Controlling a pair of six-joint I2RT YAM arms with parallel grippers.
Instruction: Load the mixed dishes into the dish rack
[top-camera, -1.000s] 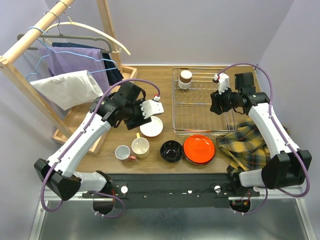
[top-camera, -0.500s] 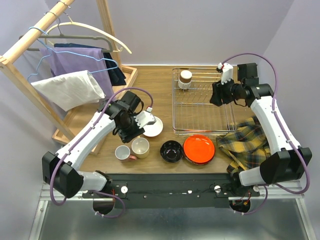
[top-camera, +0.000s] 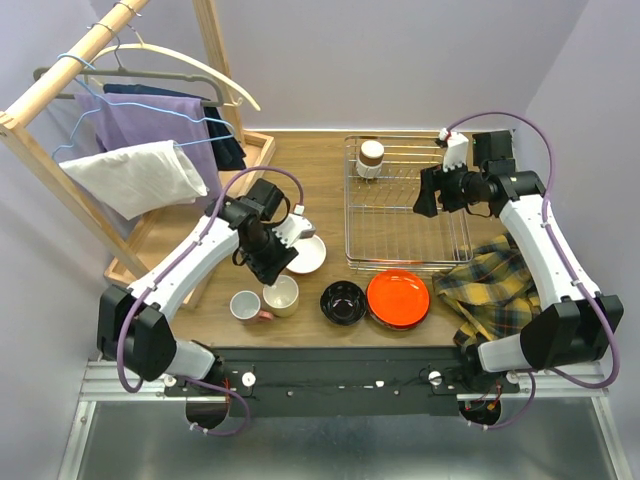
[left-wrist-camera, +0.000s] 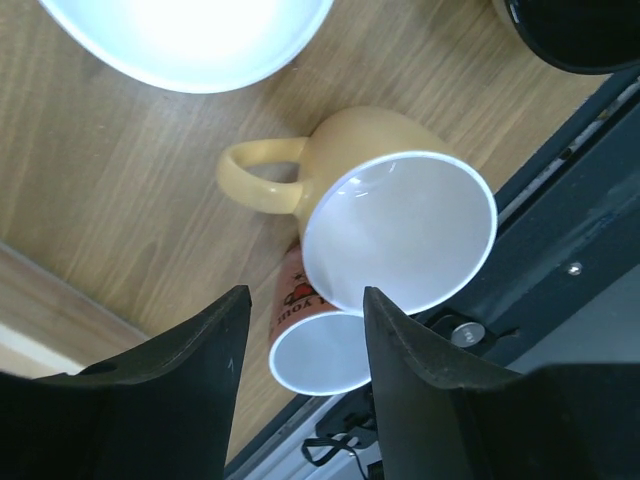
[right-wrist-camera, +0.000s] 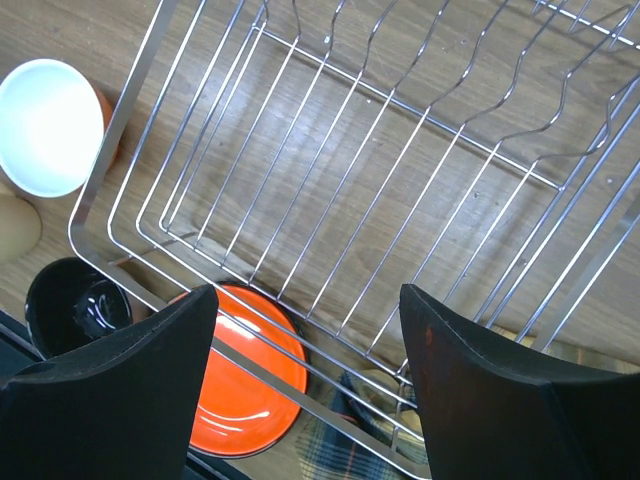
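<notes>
The silver wire dish rack (top-camera: 405, 215) holds a beige cup (top-camera: 371, 157) at its far left corner. On the table sit a white bowl (top-camera: 306, 253), a yellow mug (top-camera: 281, 295), a pink mug (top-camera: 245, 306), a black bowl (top-camera: 343, 302) and an orange-red bowl (top-camera: 398, 298). My left gripper (top-camera: 273, 264) hovers open and empty just above the yellow mug (left-wrist-camera: 395, 225) and the pink mug (left-wrist-camera: 320, 345). My right gripper (top-camera: 424, 198) is open and empty above the rack (right-wrist-camera: 330, 170). The orange-red bowl (right-wrist-camera: 245, 390) shows below the rack's near rim.
A plaid cloth (top-camera: 495, 285) lies right of the bowls. A wooden clothes rack with hanging garments (top-camera: 150, 150) and its tray fills the left. The table's front edge and black rail (top-camera: 340, 375) run just in front of the mugs.
My left gripper has swung from beside the white bowl toward me, down over the two mugs. My right gripper has risen a little over the rack.
</notes>
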